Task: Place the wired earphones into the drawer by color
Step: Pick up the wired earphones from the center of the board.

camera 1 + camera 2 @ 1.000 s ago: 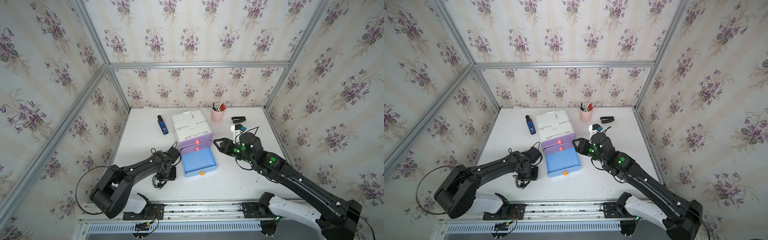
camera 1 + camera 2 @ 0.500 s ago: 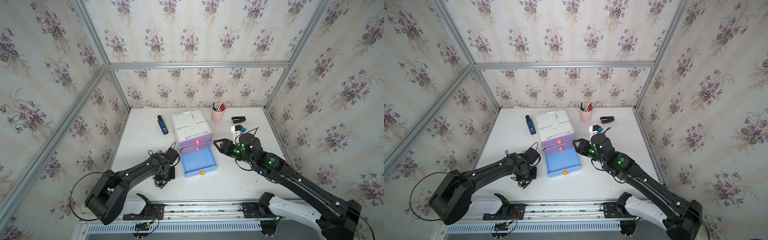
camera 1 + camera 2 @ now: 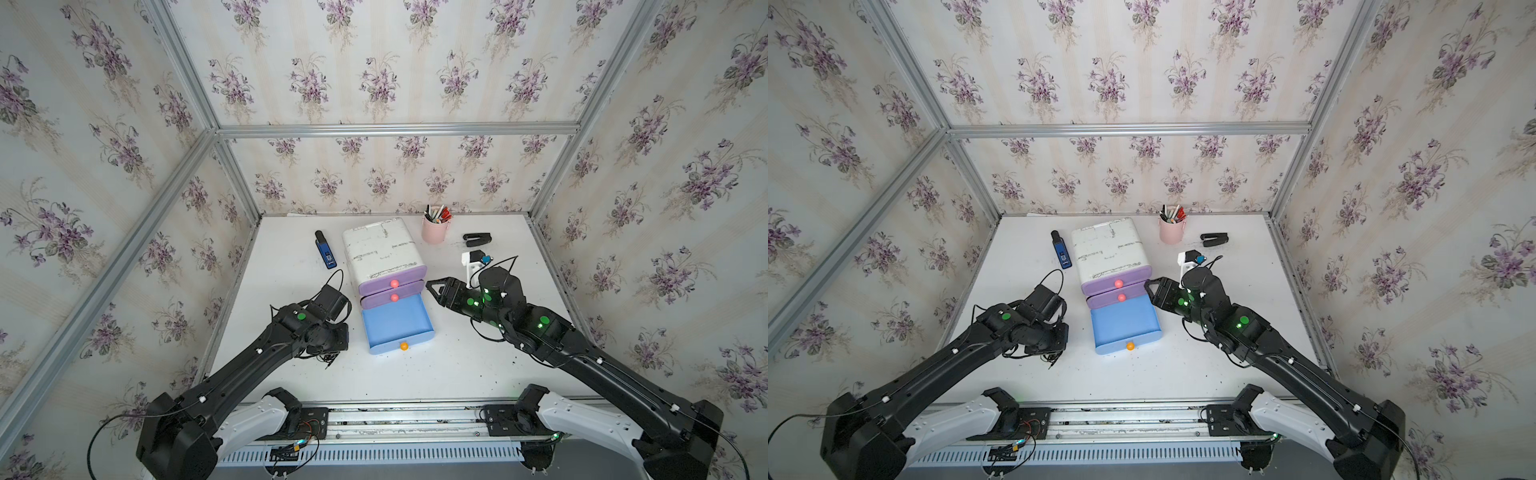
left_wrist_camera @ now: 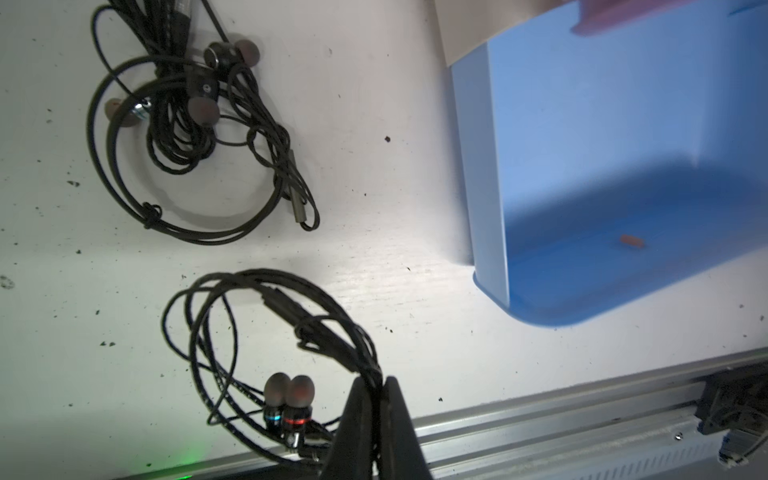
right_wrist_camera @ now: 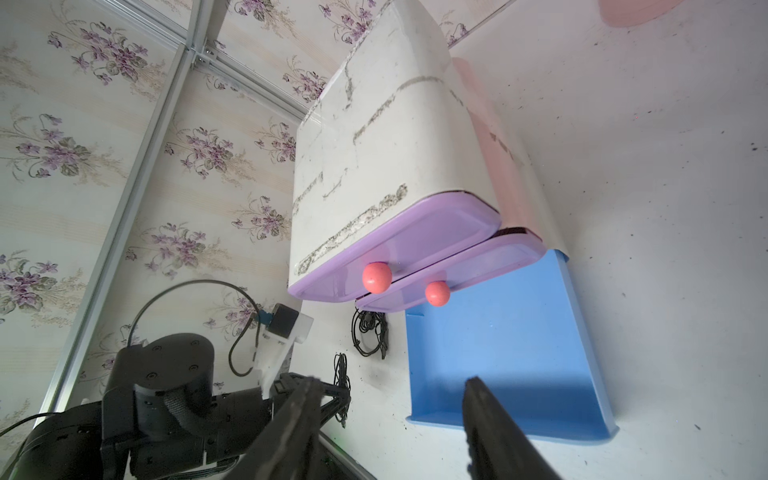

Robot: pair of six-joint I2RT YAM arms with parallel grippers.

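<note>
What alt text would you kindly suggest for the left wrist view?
The left end effector is shut on the cable of a coiled black earphone bundle. A second black earphone bundle lies apart on the white table, near an open blue drawer.

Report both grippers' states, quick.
Left gripper: shut on the cable of the black earphones bundle.
Right gripper: open, holding nothing, by the open blue drawer.
</note>
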